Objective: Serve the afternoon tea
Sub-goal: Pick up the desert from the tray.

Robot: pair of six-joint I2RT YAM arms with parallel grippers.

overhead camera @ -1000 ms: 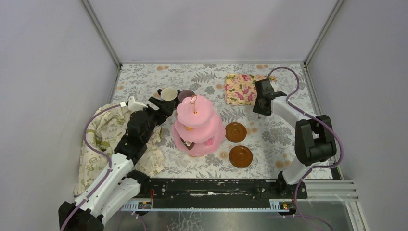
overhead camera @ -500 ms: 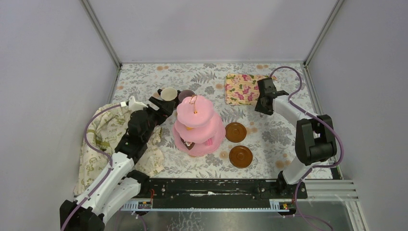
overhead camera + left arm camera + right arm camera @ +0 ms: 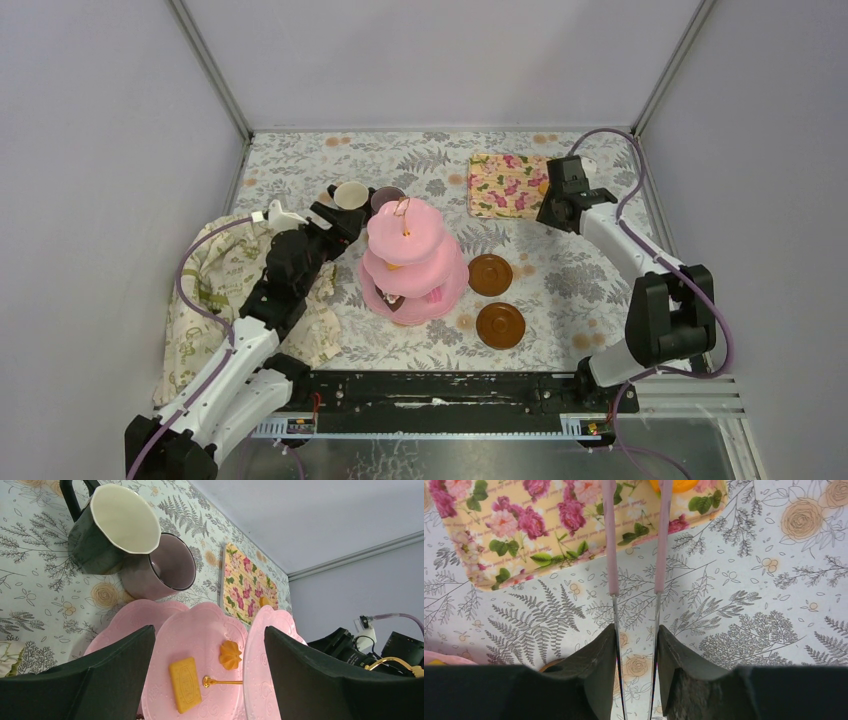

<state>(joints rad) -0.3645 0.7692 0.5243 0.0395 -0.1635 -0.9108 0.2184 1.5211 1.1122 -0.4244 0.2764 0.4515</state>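
Fern-printed tabletop [image 3: 560, 290] holds the pink cake stand [image 3: 405, 255] at centre. My left gripper [image 3: 338, 213] sits beside it, jaws wide apart. My right gripper [image 3: 636, 640] has its jaws clamped on pink tongs [image 3: 610, 555], whose tips are at an orange sweet [image 3: 676, 484] on the floral tray [image 3: 524, 525].

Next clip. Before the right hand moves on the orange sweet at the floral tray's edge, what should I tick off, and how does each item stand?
1. Right hand grips the pink-tipped metal tongs: ok.
2. Tongs aimed at the round orange sweet on the rectangular floral tray: ok.
3. Tong tips closed on the sweet: cannot tell, they run out of the wrist view.
4. Left hand open, empty: ok.
5. Pink three-tier cake stand upright: ok.
6. Two dark mugs on the two round brown saucers: not ok; the mugs stand beyond the stand, the saucers are bare.
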